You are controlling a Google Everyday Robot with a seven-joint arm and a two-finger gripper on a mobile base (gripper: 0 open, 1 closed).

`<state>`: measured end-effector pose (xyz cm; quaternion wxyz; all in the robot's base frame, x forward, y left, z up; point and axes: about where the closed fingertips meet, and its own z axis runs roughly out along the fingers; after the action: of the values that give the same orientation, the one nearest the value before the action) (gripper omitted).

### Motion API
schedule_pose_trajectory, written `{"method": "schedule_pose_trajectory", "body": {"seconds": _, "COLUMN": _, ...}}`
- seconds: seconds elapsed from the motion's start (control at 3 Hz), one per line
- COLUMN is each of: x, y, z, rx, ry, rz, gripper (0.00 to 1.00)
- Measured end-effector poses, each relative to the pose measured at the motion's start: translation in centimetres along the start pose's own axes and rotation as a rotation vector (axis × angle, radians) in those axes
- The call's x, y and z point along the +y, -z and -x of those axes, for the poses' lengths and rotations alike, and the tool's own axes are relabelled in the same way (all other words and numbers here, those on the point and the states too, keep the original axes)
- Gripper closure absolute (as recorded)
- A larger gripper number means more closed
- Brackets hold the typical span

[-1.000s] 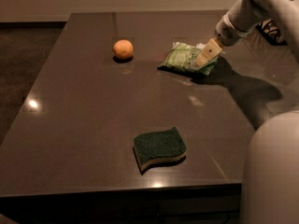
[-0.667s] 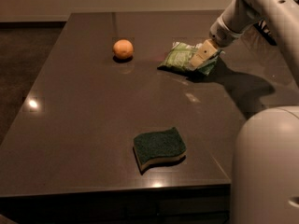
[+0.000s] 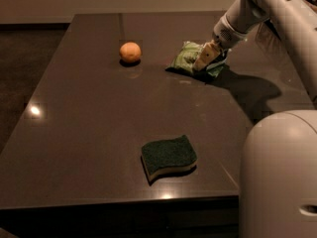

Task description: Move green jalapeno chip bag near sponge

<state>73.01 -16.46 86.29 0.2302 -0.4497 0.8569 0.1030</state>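
The green jalapeno chip bag [image 3: 185, 58] lies on the dark table at the back, right of centre. My gripper [image 3: 204, 59] reaches in from the upper right and is down on the bag's right half, covering part of it. The sponge [image 3: 168, 156], with its dark green top and pale yellow bottom, lies near the table's front edge, well apart from the bag and the gripper.
A small round orange fruit [image 3: 130, 52] sits on the table [image 3: 89, 133] to the left of the bag. My white arm [image 3: 277, 14] crosses the upper right, and my white base [image 3: 280, 177] fills the lower right beside the table's front right corner.
My gripper has moved left and lower, from the bag's right edge onto the bag. The bag has been squeezed and has shifted slightly; the sponge and the orange fruit have not visibly moved.
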Motion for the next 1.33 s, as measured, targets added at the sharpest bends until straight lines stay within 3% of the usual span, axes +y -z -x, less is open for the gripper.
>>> {"method": "schedule_pose_trajectory", "body": {"seconds": 0.67, "x": 2.7, "y": 3.0, "z": 0.5, "rx": -0.026, "ry": 0.087, "rz": -0.007, "gripper": 0.88}}
{"method": "schedule_pose_trajectory", "body": {"seconds": 1.0, "x": 5.7, "y": 5.4, "z": 0.0, "rx": -0.047, "ry": 0.147, "rz": -0.008, "gripper": 1.00}}
{"method": "schedule_pose_trajectory", "body": {"seconds": 1.33, "x": 7.7, "y": 6.8, "z": -0.5, "rx": -0.059, "ry": 0.182, "rz": -0.006, "gripper": 1.00}}
